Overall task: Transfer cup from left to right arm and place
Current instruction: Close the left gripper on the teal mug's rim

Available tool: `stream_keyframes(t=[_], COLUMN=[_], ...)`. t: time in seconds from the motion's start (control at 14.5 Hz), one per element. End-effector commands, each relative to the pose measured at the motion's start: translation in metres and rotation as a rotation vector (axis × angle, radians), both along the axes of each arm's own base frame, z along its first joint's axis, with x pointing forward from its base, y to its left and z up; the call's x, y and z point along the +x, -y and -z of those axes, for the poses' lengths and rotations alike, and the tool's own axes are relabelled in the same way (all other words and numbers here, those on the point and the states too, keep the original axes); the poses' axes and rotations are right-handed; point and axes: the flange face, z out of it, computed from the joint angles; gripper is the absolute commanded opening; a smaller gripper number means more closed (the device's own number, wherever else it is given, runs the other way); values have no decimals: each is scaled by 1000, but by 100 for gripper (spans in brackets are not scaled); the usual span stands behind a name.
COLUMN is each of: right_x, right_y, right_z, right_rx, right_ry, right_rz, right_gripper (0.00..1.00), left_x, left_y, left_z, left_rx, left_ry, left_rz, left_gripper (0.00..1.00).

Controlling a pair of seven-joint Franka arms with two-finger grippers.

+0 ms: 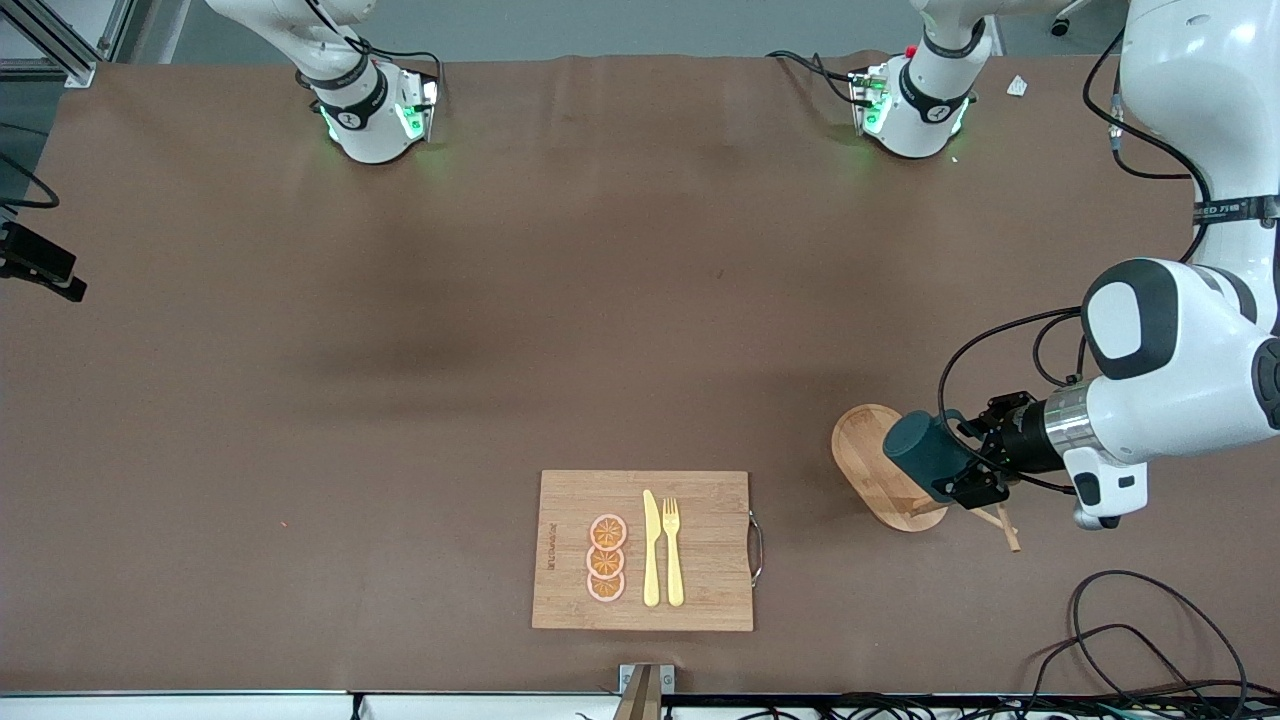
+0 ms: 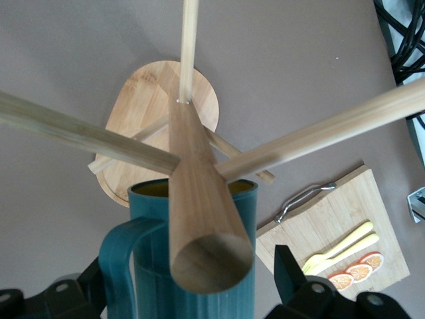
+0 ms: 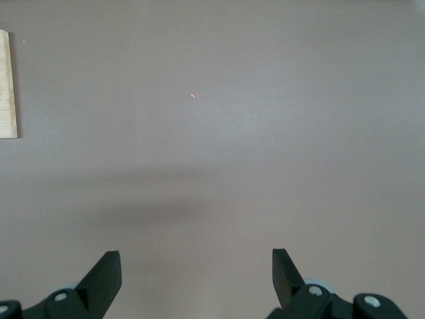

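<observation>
A brown desk point(image 1: 400, 330) fills my front view, mostly bare. Taking the wooden peg rack point(image 1: 880, 480) as my landmark: toward the right arm's end from it lies a cutting board point(image 1: 700, 500) carrying orange slices point(image 1: 606, 558), a knife point(image 1: 651, 548) and a fork point(image 1: 673, 550). The right claw point(image 3: 196, 272) waits wide and empty over bare desk, well apart from the rack. The cup point(image 1: 925, 452) hangs on the rack, its mouth over a peg, and my left claw point(image 1: 968, 462) sits around it with the jaws spread wide, one on each side; I can't tell whether they press on it yet. I judge the cup light, rigid and fairly slick, its ribs helping grip. I'd hold the body low, leaving rim and handle point(image 2: 119, 266) free for the handover.
</observation>
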Motion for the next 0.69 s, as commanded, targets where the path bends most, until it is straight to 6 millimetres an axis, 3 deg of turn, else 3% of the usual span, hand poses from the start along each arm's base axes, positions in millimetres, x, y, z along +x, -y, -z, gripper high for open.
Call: stream_keyframes(t=[0.0, 0.41, 0.48, 0.55, 0.62], right_x=[-7, -7, -7, -7, -6], right_y=[1, 1, 1, 2, 1], right_z=[-3, -4, -4, -4, -4], right_rx=[10, 10, 10, 10, 10], right_ry=[2, 4, 4, 5, 6], right_rz=[-8, -8, -8, -6, -8], right_gripper=[100, 100, 100, 100, 100], left_x=[4, 4, 4, 4, 4], left_y=[3, 11, 12, 12, 13], left_z=[3, 13, 13, 12, 11], left_rx=[-33, -52, -53, -53, -55], left_ry=[6, -9, -9, -6, -2], left_rz=[-24, -14, -11, -9, 1], left_gripper=[100, 96, 86, 67, 57])
